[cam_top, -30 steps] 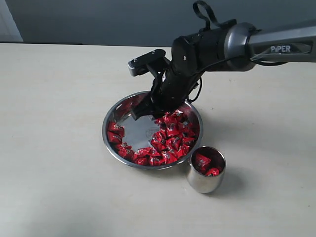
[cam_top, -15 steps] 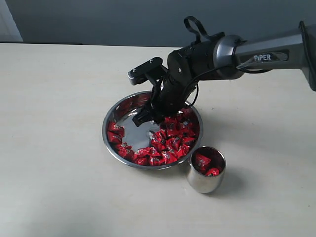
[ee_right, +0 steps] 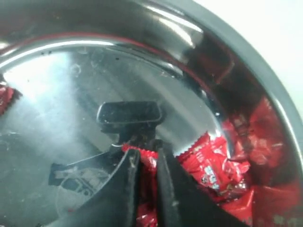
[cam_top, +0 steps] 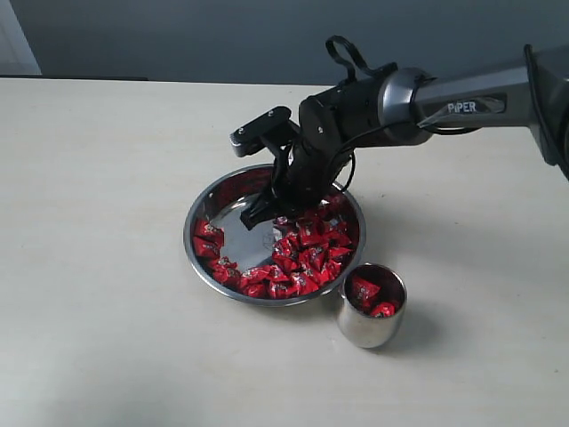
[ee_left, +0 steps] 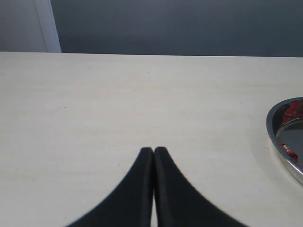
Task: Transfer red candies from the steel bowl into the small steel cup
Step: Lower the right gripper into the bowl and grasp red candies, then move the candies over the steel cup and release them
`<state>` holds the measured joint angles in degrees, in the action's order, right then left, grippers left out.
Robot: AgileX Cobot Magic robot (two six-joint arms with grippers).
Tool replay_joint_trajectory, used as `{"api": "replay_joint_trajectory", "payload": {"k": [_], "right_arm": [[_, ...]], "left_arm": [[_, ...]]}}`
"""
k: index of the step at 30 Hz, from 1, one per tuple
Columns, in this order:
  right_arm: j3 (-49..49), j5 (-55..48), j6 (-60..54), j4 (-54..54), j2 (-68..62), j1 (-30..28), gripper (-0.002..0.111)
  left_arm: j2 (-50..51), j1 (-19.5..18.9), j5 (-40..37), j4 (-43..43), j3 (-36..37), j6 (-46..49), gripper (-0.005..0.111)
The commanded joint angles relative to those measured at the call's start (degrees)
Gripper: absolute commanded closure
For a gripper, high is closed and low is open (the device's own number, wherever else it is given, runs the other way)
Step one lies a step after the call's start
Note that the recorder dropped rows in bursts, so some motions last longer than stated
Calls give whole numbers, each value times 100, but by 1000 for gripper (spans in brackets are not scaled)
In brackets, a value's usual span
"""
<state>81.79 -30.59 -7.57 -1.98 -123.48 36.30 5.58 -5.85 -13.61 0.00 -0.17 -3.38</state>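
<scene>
Well, at far left the left tool (ee_left: 154, 152) hangs idle over the counter (ee_left: 94, 94), fingers (ee_left: 135, 194) pressed together on nothing. In the steel bowl (cam_top: 238, 238), red candies (cam_top: 307, 258) heap toward the right side, and the right tool (ee_right: 147, 158) is down among them, pinching one wrapper between near-closed jaws. So the pick-up seems in hand. Next it calls for a clean lift, then release over the narrow small steel cup (cam_top: 360, 331), just beside the bowl, holding a few.

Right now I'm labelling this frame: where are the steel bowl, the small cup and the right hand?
steel bowl (cam_top: 240, 238), exterior view, bare mirror bottom.
small cup (cam_top: 363, 331), exterior view, outer wall.
right hand (ee_right: 147, 163), right wrist view, midway between fingertips pinching a red candy (ee_right: 142, 152).
</scene>
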Motion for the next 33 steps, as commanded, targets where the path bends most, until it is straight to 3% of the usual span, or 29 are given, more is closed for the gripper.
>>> {"api": "replay_joint_trajectory", "payload": {"k": [1, 12, 26, 33], "right_arm": [[12, -56, 13, -5, 343, -24, 108], [-222, -974, -127, -820, 1743, 48, 108], [-3534, -224, 14, -889, 4691, 310, 108], [-4323, 52, 77, -903, 5116, 310, 108]], "left_arm": [[-30, 29, 34, 0, 17, -13, 106], [-30, 29, 34, 0, 17, -13, 106], [-30, 29, 34, 0, 17, -13, 106], [-30, 29, 34, 0, 17, -13, 106]]}}
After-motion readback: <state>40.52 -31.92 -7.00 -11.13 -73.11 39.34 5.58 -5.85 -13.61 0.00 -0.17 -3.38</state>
